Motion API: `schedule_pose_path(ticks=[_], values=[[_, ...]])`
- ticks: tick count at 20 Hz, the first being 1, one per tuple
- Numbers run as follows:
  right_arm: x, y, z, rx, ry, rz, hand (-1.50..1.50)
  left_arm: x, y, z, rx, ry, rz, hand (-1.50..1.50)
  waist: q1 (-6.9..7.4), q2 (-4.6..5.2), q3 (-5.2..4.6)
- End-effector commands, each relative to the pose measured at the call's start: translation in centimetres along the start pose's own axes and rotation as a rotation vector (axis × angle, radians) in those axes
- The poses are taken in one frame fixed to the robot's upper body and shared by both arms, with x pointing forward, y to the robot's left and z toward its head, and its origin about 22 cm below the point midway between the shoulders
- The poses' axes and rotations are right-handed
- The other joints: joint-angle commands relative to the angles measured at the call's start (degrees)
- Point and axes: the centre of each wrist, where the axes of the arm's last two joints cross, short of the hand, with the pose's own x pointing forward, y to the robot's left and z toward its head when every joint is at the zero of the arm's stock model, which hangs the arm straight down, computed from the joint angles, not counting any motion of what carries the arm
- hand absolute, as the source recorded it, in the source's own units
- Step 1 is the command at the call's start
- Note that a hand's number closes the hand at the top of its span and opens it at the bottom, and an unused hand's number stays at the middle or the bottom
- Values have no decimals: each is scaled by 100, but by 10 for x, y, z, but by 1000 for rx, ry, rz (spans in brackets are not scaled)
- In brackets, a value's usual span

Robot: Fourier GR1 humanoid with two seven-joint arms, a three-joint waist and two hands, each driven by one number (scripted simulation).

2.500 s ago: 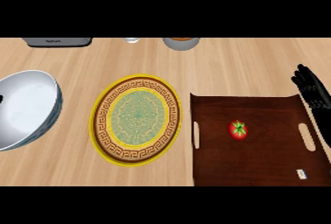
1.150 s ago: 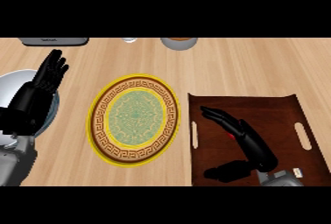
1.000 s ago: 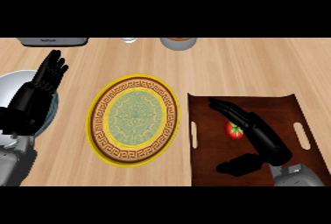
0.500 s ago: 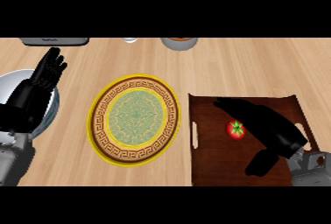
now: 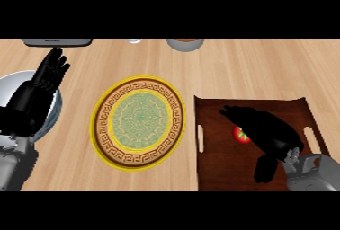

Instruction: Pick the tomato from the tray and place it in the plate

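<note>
Light wood-grain counter point(image 5: 266, 67) fills the frame, no wall or room visible past it. Along the top edge: a grey flat item point(image 5: 57, 42) upper left, a small pale object point(image 5: 135, 40) next to it, and a round container point(image 5: 185, 43) top centre, all cut off by the frame. Silvery bowl point(image 5: 16, 83) at left edge, mostly hidden behind the left hand point(image 5: 36, 92), which is at the left edge, fingers straight and up, holding nothing. Plate point(image 5: 103, 121) with yellow rim and patterned green centre sits mid-frame, just beside the dark brown tray point(image 5: 216, 161) at right, near but not overlapping. Tomato point(image 5: 240, 134) is on the tray, left of the tray's centre, partly covered. Right hand point(image 5: 266, 132) is over the tray, fingers arched over the tomato's right side, thumb low and apart; can't tell if it's touching the tomato.
</note>
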Motion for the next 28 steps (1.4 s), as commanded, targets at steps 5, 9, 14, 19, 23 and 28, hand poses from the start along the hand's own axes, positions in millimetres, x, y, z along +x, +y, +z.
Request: schedule_pose_path(ticks=[5, 9, 14, 19, 23, 28], values=[[9, 10, -29, 24, 157, 107, -150, -21, -1, 14, 2, 3, 3, 0, 48, 11, 1], [-19, 16, -49, 54, 184, 100, -150, 8, 12, -11, -6, -10, -4, 0, 29, 12, 5], [-34, 30, -49, 86, 152, 81, -150, -17, -2, -2, 2, 4, 3, 0, 1, 9, 3], [-45, 35, -69, 134, 164, 85, -150, 0, -14, -6, 1, 4, 22, 0, 15, 11, 4], [-46, 56, -68, 135, 200, 83, -150, -4, -13, 2, -11, 18, 15, 0, 2, 7, 4], [-66, 68, -80, 132, 255, 166, -150, 10, -2, 1, -17, -9, 8, 0, 27, 11, 5]])
